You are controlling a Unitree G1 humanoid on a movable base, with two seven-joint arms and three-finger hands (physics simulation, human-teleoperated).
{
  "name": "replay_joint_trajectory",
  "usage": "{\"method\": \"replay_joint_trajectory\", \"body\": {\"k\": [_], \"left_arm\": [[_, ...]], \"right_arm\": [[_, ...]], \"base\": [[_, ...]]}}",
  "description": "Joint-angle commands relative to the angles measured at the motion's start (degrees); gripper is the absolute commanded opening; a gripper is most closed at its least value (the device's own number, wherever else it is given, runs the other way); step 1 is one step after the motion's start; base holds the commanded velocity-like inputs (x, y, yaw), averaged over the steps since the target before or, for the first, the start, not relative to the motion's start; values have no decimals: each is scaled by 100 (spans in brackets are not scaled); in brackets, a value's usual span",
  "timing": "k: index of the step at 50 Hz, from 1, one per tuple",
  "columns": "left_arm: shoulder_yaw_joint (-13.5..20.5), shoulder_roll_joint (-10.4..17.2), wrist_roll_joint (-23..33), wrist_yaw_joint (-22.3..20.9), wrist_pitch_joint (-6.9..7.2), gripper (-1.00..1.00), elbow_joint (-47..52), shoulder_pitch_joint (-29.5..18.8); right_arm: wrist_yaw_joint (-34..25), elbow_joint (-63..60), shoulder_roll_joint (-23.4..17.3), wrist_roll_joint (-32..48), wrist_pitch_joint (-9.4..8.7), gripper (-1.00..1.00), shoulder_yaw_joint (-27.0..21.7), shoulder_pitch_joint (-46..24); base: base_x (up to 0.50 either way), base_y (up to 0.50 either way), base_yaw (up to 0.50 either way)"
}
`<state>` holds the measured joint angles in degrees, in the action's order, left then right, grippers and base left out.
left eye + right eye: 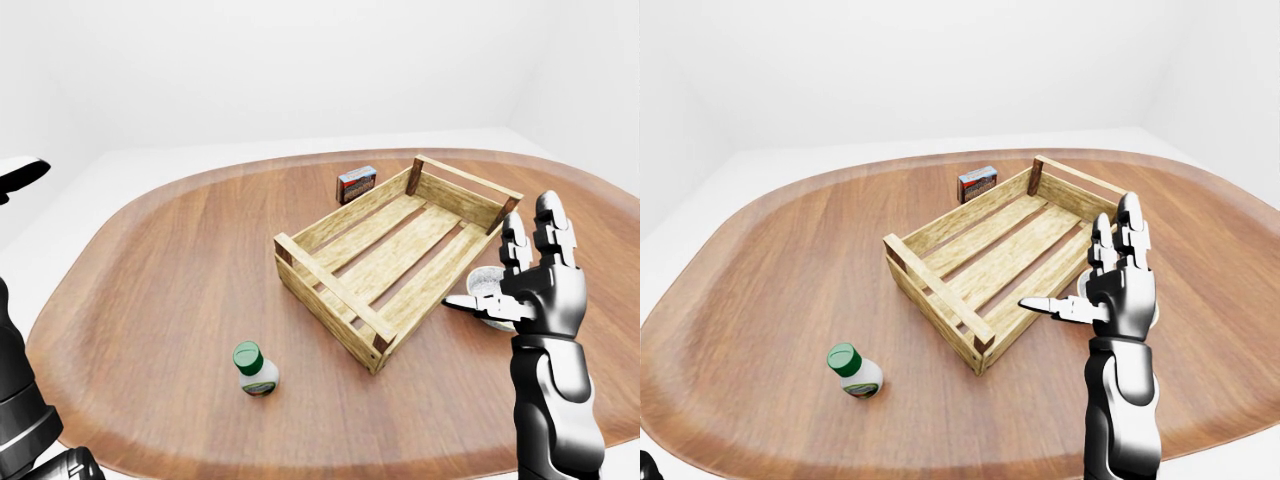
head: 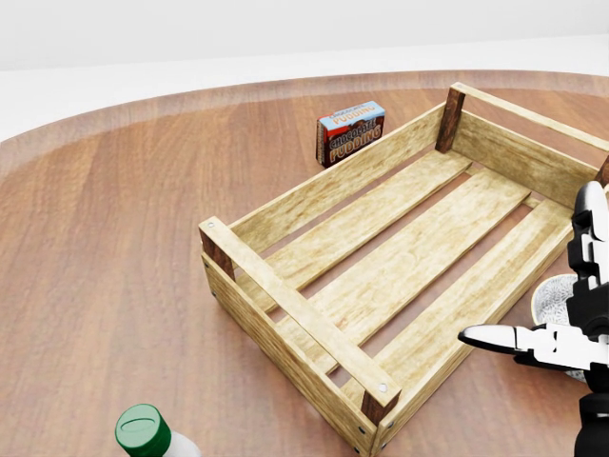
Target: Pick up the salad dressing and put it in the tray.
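The salad dressing bottle (image 1: 256, 369), white with a green cap, stands upright on the wooden table near the bottom of the left-eye view, left of the tray. The slatted wooden tray (image 1: 400, 255) lies at the middle, empty. My right hand (image 1: 520, 285) is raised with open fingers just right of the tray, empty and far from the bottle. Only my left arm (image 1: 20, 400) and a dark fingertip of the left hand show at the left edge of the left-eye view; the rest of the hand is out of view.
A small chocolate pudding box (image 2: 350, 132) stands just beyond the tray's upper left side. A small grey-white round thing (image 1: 488, 285) sits behind my right hand by the tray. The oval table's edge (image 1: 100, 215) curves round, white floor beyond.
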<state>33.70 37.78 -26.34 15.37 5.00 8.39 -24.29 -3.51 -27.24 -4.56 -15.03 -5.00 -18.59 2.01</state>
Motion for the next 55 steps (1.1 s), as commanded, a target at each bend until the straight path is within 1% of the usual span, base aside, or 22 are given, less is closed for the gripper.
{"method": "replay_joint_trajectory", "body": {"k": [1,10,12,13,27,29,33,34,36,38,39,41,42,45,47,48,50,51,53,54,55], "left_arm": [[14,-7,-13,0,0,100,14,3],[5,-7,-6,2,0,100,11,2],[0,-11,-8,4,0,100,21,4],[0,-11,-5,6,0,100,34,8],[-4,-15,12,-6,0,100,-12,2],[-2,-15,11,-9,0,100,-11,6],[-3,-13,13,-11,0,100,-19,4],[-1,-11,14,-11,0,100,-20,4],[-1,-10,16,-8,0,100,-24,2],[-6,-14,19,-5,0,100,-18,3],[-9,-13,28,-7,0,100,-25,1],[-5,-8,27,-3,0,100,-25,-2],[3,-2,20,0,0,100,-15,-3],[19,13,-1,15,0,100,15,-5],[14,11,1,19,0,100,20,-2],[13,12,0,16,0,100,21,-4],[16,16,-8,19,0,100,22,-8],[20,20,-8,17,0,100,17,-9],[12,24,-9,22,0,100,6,-19],[13,29,-24,29,0,100,17,-26],[13,30,-25,30,0,100,15,-26]], "right_arm": [[21,-15,-13,-83,0,100,-8,2],[31,-31,-25,-55,0,100,6,-1],[-71,-68,-39,-15,0,100,55,32],[-191,-96,-42,-13,0,100,81,76],[-265,-112,37,63,0,100,78,55],[-244,-164,74,-68,0,100,54,74],[-312,-200,74,-269,0,100,166,106],[-469,-348,88,-416,0,100,216,168],[-482,-411,93,-266,0,100,273,197],[-375,-405,82,-59,0,100,309,136],[-535,-385,-9,163,0,100,423,131],[-543,-353,-6,598,0,100,506,118],[-523,-395,11,671,0,100,517,98],[-734,-818,-14,855,0,100,671,128],[-913,-1026,-38,949,0,100,775,90],[-1172,-1166,-129,1099,0,100,944,137],[-1323,-1329,-90,1204,0,100,972,62],[-1515,-1416,-184,1374,0,100,1099,4],[-1773,-1581,-212,1557,0,100,1209,-120],[-1930,-1664,-317,1832,0,100,1374,-220],[-2078,-1758,-312,1941,0,100,1434,-283]], "base": [[0,0,0],[0,0,0],[0,0,0],[28,-3,0],[50,-5,0],[50,-5,0],[0,0,0],[0,0,0],[0,0,0],[0,0,0],[0,0,0],[0,0,0],[-2,-21,0],[-4,-32,0],[-2,-25,0],[0,0,0],[0,0,0],[0,0,0],[0,0,0],[0,0,0],[0,0,0]]}}
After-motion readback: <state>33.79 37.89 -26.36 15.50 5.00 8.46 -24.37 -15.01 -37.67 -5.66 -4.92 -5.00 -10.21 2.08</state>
